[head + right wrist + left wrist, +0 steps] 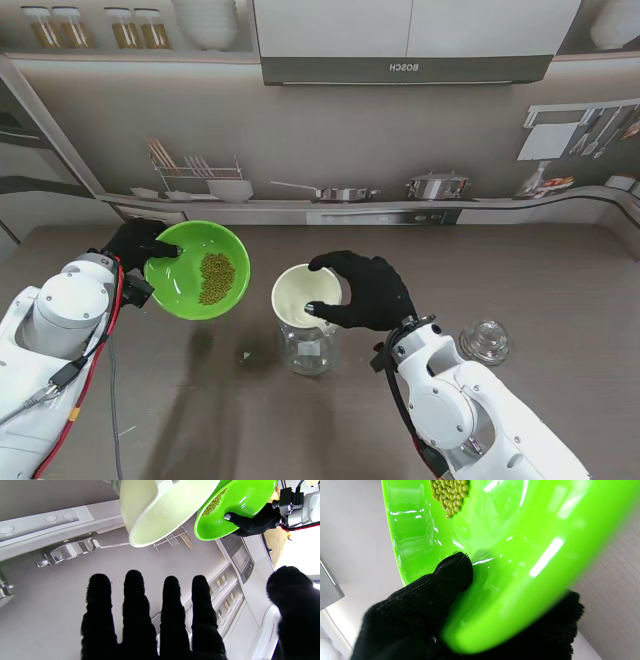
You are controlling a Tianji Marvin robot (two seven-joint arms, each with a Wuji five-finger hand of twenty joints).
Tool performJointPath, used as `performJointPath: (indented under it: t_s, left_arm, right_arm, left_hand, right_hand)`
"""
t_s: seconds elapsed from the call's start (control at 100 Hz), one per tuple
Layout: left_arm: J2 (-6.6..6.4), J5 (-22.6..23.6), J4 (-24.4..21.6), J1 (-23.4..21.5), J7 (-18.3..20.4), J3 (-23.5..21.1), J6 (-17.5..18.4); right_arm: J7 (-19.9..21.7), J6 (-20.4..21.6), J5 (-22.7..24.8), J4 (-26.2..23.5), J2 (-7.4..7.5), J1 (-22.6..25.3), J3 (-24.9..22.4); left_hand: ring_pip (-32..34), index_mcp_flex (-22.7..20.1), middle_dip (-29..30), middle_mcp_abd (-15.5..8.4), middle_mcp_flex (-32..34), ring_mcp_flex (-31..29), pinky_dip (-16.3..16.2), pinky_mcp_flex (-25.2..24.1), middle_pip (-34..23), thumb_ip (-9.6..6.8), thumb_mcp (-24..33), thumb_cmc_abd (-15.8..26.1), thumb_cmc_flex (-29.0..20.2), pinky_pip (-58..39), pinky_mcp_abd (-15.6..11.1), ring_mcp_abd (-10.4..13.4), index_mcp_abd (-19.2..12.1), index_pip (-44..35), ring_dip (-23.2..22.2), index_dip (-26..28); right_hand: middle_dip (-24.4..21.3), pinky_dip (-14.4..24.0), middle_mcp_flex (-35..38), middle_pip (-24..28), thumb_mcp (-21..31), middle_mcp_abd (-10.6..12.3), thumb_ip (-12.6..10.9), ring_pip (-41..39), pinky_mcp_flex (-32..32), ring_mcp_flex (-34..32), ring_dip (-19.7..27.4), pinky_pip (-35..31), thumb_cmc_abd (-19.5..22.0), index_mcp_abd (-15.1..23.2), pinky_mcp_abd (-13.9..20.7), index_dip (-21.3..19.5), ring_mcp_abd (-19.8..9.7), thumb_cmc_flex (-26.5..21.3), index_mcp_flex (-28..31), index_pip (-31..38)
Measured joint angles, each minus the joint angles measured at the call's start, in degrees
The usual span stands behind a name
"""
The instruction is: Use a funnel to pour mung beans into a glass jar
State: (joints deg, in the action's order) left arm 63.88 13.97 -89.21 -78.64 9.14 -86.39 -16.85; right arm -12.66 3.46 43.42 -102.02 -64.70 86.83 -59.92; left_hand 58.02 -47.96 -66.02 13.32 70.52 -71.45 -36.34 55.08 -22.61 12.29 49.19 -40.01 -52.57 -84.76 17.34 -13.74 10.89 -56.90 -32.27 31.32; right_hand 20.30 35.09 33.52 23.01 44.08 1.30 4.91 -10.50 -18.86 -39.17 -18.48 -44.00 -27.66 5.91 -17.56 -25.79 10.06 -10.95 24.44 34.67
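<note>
Left hand [135,243] pinches the green bowl [185,285] at its left rim, thumb [456,567] pressed inside the wall, other fingers under it; bowl is off the table and tilted toward the funnel. Beans [216,277] sit in a clump on the bowl's right inner side, none spilled that I can see. Funnel [300,292] is cream-white, seated in the mouth of the jar [309,350], jar upright mid-table, right of the bowl and close to it, rims apart. Right hand [365,290] is at the funnel's right side: in the stand view thumb and a finger seem to bracket the rim, but contact can't be confirmed; the right wrist view shows four fingers [135,600] straight and slightly spread, thumb out wide, nothing between them. Glass lid [485,341] lies on the table right of the jar, well apart, beside the right forearm. Nothing sits between bowl and funnel. Backdrop is a printed kitchen; the hood reads "BOSCH", upside down in the stand view. No label legible on the jar.
</note>
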Motion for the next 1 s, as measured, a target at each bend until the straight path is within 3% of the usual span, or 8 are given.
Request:
performJointPath:
  t_s: [0.5,1.0]
  left_arm:
    - [-0.59,-0.41,-1.47,4.79,2.65,2.92,-1.94]
    - [-0.67,-1.6,0.35,12.08,3.56,10.42,-2.99]
  right_arm:
    - [-0.85,0.35,0.47,0.08,-0.06,-0.12,0.39]
    - [-1.7,0.27,0.44,0.24,-0.22,-0.15,0.67]
  left_hand:
    - [0.0,-0.04,0.0,0.08,0.01,0.0,0.0,0.01,0.0,0.0,0.0,-0.01,0.0,0.0,0.1,-0.05,0.12,0.08,0.0,0.0]
    - [0.0,-0.05,0.0,0.12,0.01,-0.01,-0.01,0.03,0.0,0.0,0.0,-0.01,-0.03,0.0,0.12,-0.1,0.31,0.12,0.0,0.0]
  right_hand:
    - [-0.76,-2.26,-0.01,-0.1,-0.06,0.15,-0.01,0.8,0.94,0.74,1.49,3.04,0.04,0.01,0.44,0.0,-0.85,0.66,0.0,-0.58]
    - [-0.8,-2.99,-0.11,-0.1,-0.01,0.25,-0.02,0.78,0.94,0.74,1.61,3.04,0.05,0.01,0.46,0.0,-0.94,0.66,0.0,-0.58]
